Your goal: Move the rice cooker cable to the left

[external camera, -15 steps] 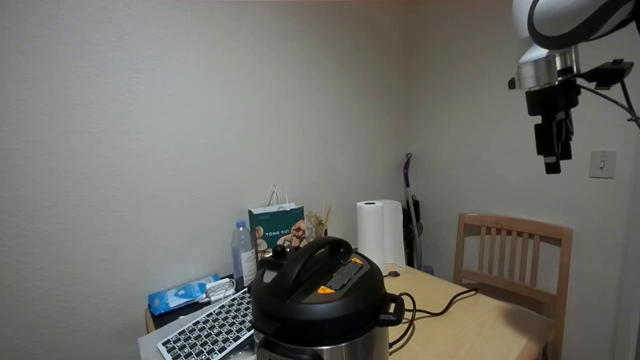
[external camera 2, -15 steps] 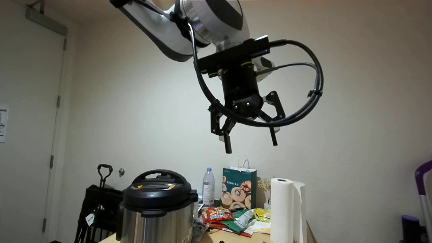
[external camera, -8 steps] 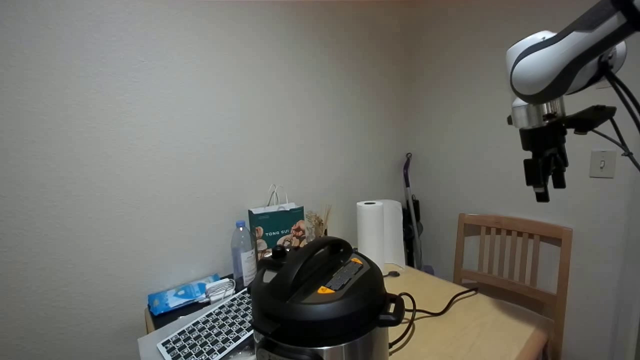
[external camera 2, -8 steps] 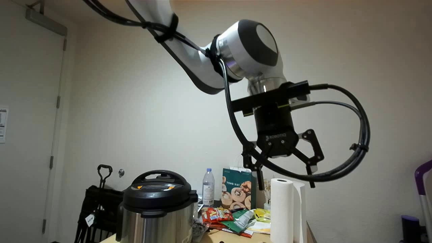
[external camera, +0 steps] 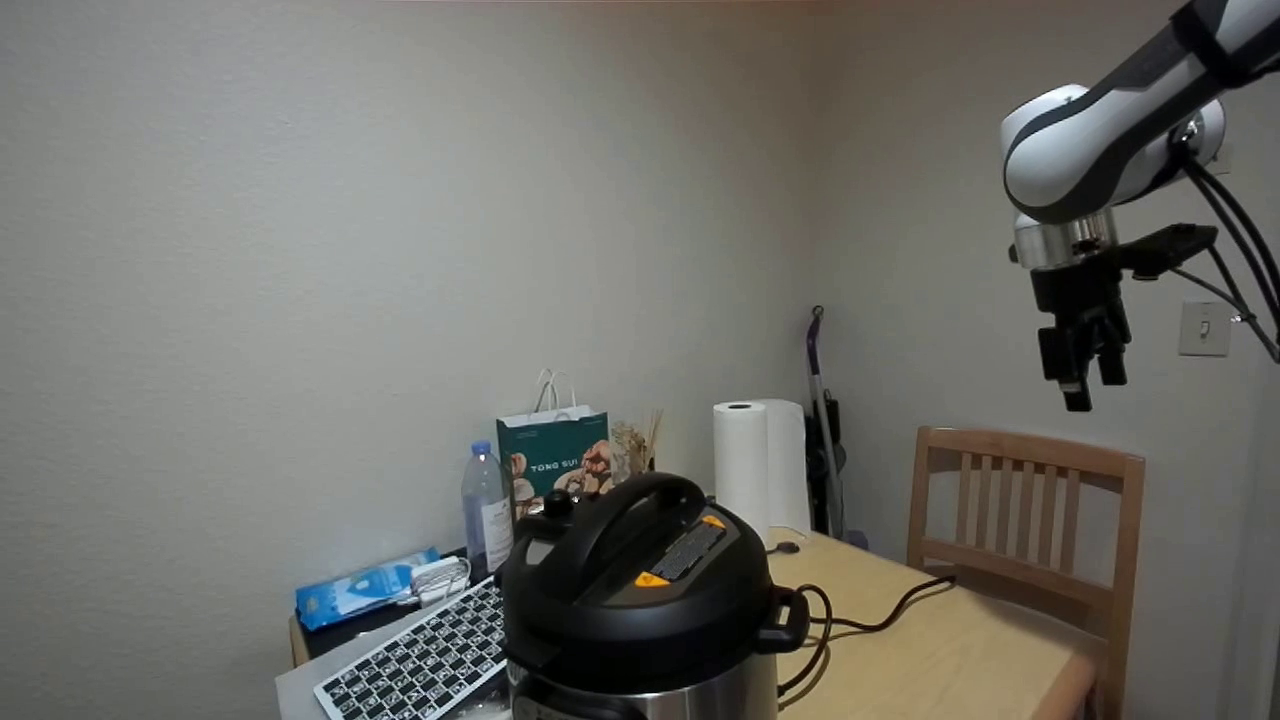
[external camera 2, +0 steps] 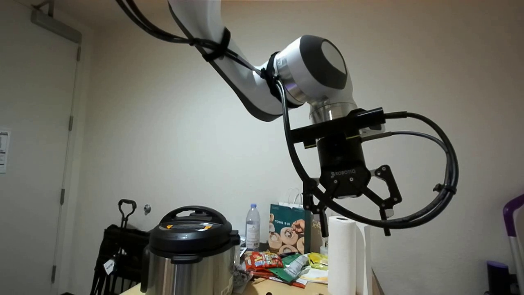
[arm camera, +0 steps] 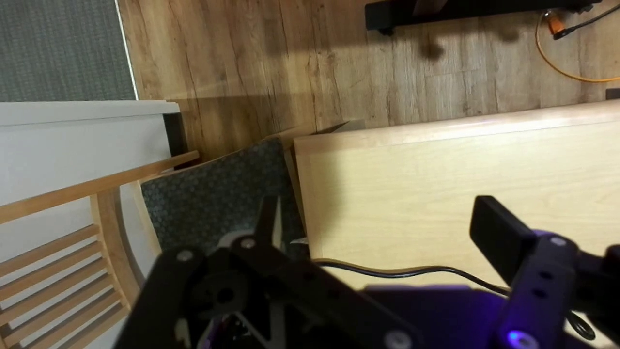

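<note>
Spread wide, the claw (arm camera: 383,227) hangs over the tabletop (arm camera: 436,194) in the wrist view, with the tabletop's short edge and a patch of pale wood showing between the fingers (arm camera: 499,237). One fingertip lines up with the seat of the chair (arm camera: 223,189), the other with the wood. The rice cooker cable (arm camera: 387,275) meets the short edge beside the chair and winds inward across the tabletop, roughly in the direction of the long edge, until a finger hides it.

In an exterior view the rice cooker (external camera: 645,620) stands nearest, and the cable curls close beside it before running to the tabletop's edge by the chair — well below the claw, untouched by it. The claw appears above the chair's back.

In an exterior view the two fingers point down, well apart, lined up on either side of the top of a paper towel roll (external camera 2: 342,254). The roll stands near a side edge of the tabletop, the rice cooker near the opposite one. Bright packets (external camera 2: 264,261) lie toward the far edge, with a bottle (external camera 2: 253,231) and a green bag (external camera 2: 288,231) upright behind them.
</note>
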Tool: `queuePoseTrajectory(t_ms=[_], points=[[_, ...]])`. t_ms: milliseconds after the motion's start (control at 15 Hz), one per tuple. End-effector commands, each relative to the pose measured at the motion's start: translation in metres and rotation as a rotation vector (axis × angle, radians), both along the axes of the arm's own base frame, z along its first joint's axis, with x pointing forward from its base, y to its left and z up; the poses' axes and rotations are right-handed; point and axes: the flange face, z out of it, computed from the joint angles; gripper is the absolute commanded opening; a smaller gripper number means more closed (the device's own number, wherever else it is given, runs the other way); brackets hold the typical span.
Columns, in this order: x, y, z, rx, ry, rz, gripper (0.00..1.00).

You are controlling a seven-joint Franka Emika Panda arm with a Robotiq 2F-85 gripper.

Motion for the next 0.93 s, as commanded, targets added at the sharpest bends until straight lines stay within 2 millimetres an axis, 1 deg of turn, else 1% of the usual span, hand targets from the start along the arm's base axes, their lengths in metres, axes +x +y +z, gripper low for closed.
queuePoseTrajectory(t_ms=[0,133,333,467,533,667,867], points=[[0.014,-0.008,-0.023,0.024,0.018,-0.037,1.0],[0.026,-0.015,-0.041,0.046,0.036,-0.049,1.0],[0.049,-0.03,-0.066,0.072,0.045,-0.078,1.0],[0.064,-0.041,-0.078,0.073,0.052,-0.117,1.0],[0.047,-0.025,-0.067,0.068,0.055,-0.085,1.0],[0.059,-0.035,-0.077,0.064,0.071,-0.098,1.0],[0.065,-0.039,-0.081,0.06,0.076,-0.103,1.0]])
